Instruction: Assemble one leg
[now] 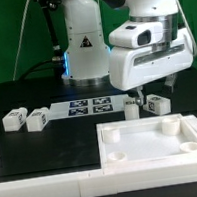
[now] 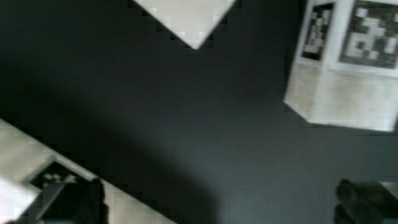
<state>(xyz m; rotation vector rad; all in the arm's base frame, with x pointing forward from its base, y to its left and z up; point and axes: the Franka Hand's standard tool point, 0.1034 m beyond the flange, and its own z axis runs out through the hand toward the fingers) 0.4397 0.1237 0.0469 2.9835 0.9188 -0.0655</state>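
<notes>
- Bright and even in the exterior view, strongest on upward-facing white parts; soft, faint shadows only.
- Close to blown out on the white panel (image 1: 153, 145), with little shading left.
- Dark and matte across the black surface (image 1: 51, 138).
- Soft and coarse throughout the wrist view.
- Blurred on the leg (image 2: 352, 95), tag edges smeared.
- Murky and out of focus at the fingers (image 2: 59, 198).

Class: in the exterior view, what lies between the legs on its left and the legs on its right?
The marker board lies flat between them, with nothing else in that stretch. The exterior view shows this.
</notes>
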